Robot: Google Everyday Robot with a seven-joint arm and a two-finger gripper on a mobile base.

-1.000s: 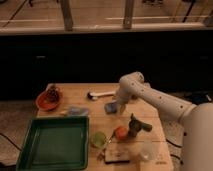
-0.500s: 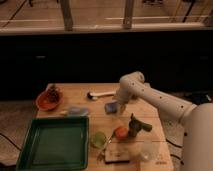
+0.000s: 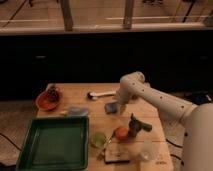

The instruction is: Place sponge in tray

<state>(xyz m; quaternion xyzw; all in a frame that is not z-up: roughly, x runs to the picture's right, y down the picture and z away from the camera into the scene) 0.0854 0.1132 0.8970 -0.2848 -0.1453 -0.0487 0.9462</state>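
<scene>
Blue sponge point(image 3: 111, 107) beside gripper point(image 3: 119, 106), jaws apart, contact unclear, robot body point(image 3: 200, 137) cropped

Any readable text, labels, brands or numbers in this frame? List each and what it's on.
None readable.
tray: plain dark green, no label shows.
sponge: plain blue, no print shows.
gripper: low over the table, right beside the sponge; no marking shows.
arm: plain white, no logo legible.
Small items at the table's front edge: too blurred to tell whether any carry text.
</scene>
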